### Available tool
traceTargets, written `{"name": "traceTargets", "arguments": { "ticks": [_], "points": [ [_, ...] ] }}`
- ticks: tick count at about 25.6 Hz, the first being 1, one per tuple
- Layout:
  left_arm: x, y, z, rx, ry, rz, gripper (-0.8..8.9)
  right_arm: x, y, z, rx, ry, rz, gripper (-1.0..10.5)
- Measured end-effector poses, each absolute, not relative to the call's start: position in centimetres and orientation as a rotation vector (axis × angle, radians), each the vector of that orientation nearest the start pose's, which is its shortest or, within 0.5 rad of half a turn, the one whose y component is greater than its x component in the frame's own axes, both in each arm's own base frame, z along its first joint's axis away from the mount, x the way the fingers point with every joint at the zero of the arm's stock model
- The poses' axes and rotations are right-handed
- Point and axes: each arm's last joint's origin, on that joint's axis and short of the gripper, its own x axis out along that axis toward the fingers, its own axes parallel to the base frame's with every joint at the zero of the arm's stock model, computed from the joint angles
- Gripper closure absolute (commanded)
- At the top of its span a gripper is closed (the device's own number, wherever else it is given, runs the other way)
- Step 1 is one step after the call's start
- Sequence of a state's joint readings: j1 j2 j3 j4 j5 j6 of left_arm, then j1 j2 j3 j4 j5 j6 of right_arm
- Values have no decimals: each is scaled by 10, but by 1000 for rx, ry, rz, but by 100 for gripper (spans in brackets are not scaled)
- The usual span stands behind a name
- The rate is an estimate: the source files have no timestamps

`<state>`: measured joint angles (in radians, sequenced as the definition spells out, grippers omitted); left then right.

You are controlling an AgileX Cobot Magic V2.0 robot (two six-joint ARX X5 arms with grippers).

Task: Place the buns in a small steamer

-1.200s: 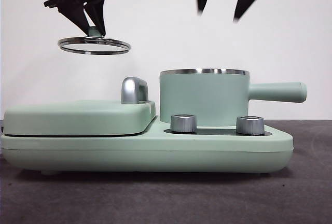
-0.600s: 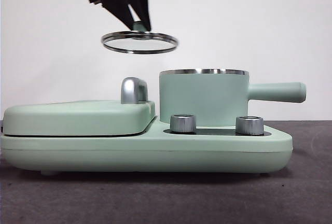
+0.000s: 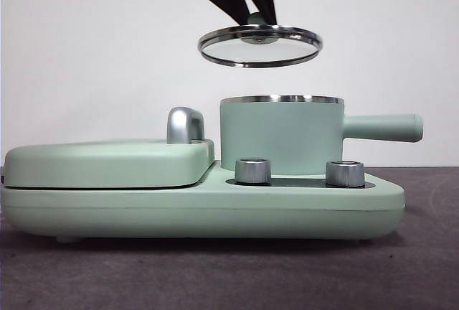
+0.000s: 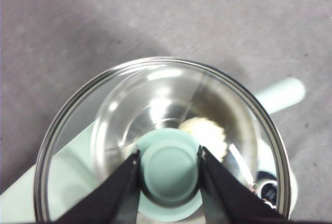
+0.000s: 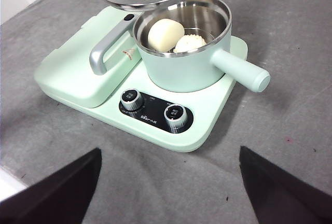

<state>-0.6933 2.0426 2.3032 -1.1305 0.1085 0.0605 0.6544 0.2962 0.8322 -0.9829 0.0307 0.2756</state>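
Note:
The small steamer [image 3: 281, 138], a mint-green pot with a steel rim and a long side handle, stands uncovered on the cooker base. In the right wrist view the steamer [image 5: 181, 68] holds both buns: the smooth one [image 5: 165, 35] and the ribbed one [image 5: 191, 43]. My left gripper [image 3: 255, 17] is shut on the green knob [image 4: 168, 166] of the glass lid [image 3: 259, 46]. It holds the lid level a little above the pot, slightly left of centre. The ribbed bun shows through the glass [image 4: 207, 133]. My right gripper [image 5: 169, 150] is open and empty, back from the cooker.
The flat lidded grill plate [image 3: 107, 163] with its steel handle [image 3: 185, 125] fills the base's left half. Two steel dials [image 3: 253, 170] [image 3: 345, 173] sit in front of the pot. The pot handle [image 3: 384, 127] sticks out to the right. The table is grey cloth.
My left gripper has carried the lid to the right, from above the grill plate to above the pot. The right gripper's jaws have left the top of the front view.

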Motion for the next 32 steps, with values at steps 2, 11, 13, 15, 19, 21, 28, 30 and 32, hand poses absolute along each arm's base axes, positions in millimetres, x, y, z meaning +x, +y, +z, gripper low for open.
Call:
{"name": "traceTargets", "arguments": {
  "ticks": [2,11,13,15,19,21,28,30,32],
  "points": [
    [320,-278,387,313,818,-791,798,28,20,315,112,508,548,523],
    [319,-282,388,320,799,-803,799,28,20,316,111,506,549,523],
    [320,-282,386,323,803,-804,798,28,21,317,114,493,551,523],
    [322,-284,383,328,811,-804,798,30,22,320,114,454,562,523],
    [327,-290,371,344,835,-806,798,31,23,326,116,382,582,523],
    [330,-292,366,350,846,-807,798,31,23,327,113,379,583,523],
    [339,-300,347,363,880,-805,798,32,23,327,114,376,583,523],
    [341,-303,342,366,888,-805,799,32,23,327,114,376,583,523],
    [343,-305,338,366,887,-806,799,32,23,327,114,376,583,523]
  ]
}}
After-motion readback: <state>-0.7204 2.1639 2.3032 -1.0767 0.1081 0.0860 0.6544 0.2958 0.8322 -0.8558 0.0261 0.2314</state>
